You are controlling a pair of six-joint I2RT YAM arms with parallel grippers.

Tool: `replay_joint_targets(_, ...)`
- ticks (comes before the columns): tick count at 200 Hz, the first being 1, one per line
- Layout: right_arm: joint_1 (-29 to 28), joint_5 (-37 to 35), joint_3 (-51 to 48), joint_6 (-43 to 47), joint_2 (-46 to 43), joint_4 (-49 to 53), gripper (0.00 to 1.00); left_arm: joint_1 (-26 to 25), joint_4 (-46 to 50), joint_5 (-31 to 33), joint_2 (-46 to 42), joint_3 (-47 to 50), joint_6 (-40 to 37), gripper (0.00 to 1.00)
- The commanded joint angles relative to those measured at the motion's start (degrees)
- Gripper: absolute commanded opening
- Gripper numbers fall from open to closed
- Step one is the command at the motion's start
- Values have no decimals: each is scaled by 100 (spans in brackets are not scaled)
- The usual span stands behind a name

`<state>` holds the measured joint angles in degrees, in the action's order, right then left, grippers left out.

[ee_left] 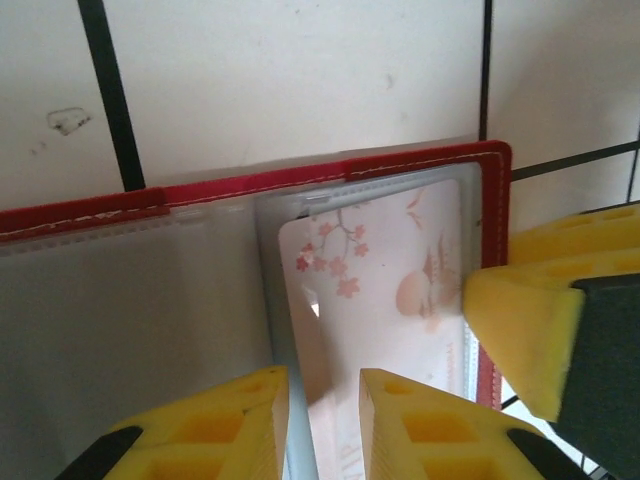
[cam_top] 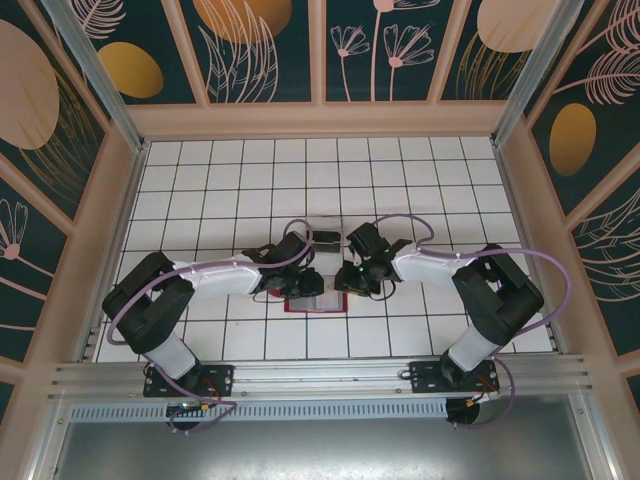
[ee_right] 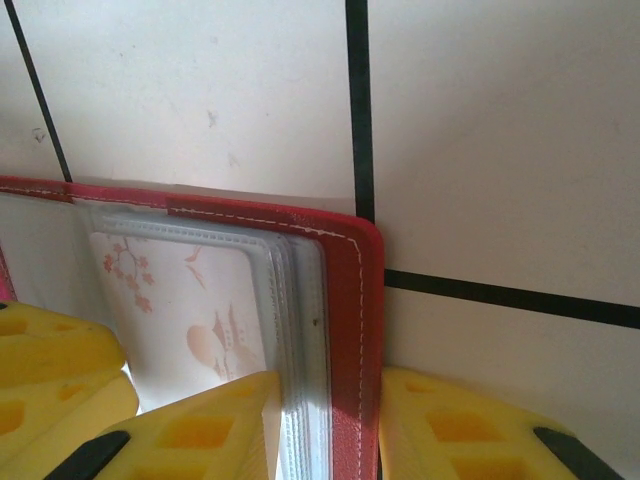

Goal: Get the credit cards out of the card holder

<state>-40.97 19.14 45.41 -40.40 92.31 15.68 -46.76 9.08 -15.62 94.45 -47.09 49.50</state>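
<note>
Red card holder (ee_right: 352, 300) lies open on the desk (ee_right: 500, 150), right claw (ee_right: 330, 380) pinching its cover edge, apparently to steady it. Jaws apart, the left claw (ee_left: 322, 380) straddles the sleeve (ee_left: 290, 330) holding a blossom-print credit card (ee_left: 380, 270).

The red card holder (cam_top: 316, 303) lay open and flat at lower centre of the top view, with its clear sleeves facing up. One pale credit card (ee_left: 380, 270), printed with pink blossoms, sat inside a sleeve.
</note>
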Motion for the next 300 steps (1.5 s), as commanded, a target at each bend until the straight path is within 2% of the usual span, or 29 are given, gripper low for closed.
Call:
replay_joint_targets(1,-34,-77,98,122,90,57,31,27,445,240,133,-250,-158,25)
replay_joint_targets(51,-34,-67,73,114,110,41,31,27,870,616,217,-464,-299,25)
replay_joint_targets(190,-34,-68,34,123,92,41,31,27,902,489,56,-639,-337,29)
replay_joint_targets(270,-41,-77,15,119,55,55,31,18,909,480,343,-629,-455,31)
replay_joint_targets(300,-36,-85,20,119,41,69,31,21,1063,685,521,-625,-547,32)
